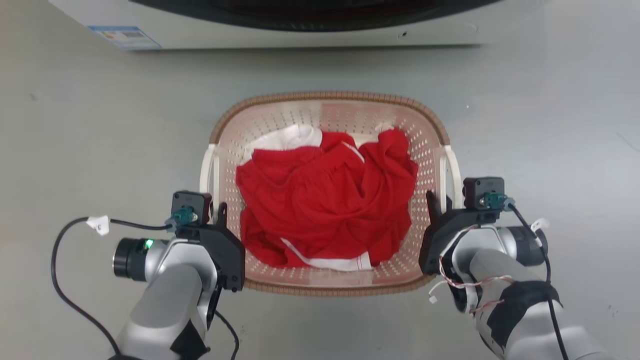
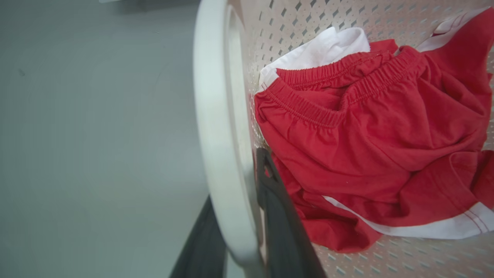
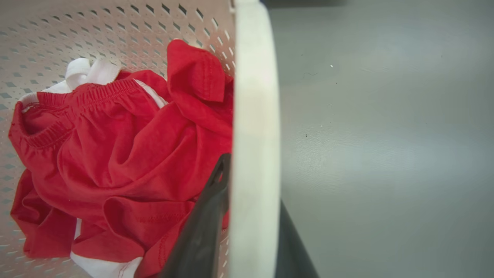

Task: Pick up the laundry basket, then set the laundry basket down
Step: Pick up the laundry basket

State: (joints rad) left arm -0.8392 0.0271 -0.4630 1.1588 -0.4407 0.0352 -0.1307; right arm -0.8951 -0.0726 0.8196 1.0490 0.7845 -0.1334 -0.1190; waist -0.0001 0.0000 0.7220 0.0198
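The laundry basket [image 1: 330, 96] sits in the middle of the head view, cream-pink and perforated with a brown woven-look rim, on or just above the grey floor. Red and white clothes [image 1: 325, 200] fill it. My left gripper [image 1: 215, 212] is shut on the basket's white left handle [image 2: 216, 116], one dark finger inside the basket wall and one outside. My right gripper [image 1: 440, 202] is shut the same way on the white right handle [image 3: 254, 96]. In the wrist views, my left gripper [image 2: 235, 181] and my right gripper [image 3: 252, 181] each press a handle bar from both sides.
The white front of a washing machine [image 1: 300, 30] with a dark round door runs along the top of the head view, a short gap beyond the basket. Bare grey floor [image 1: 75, 125] lies on both sides. A black cable [image 1: 65, 260] loops off my left wrist.
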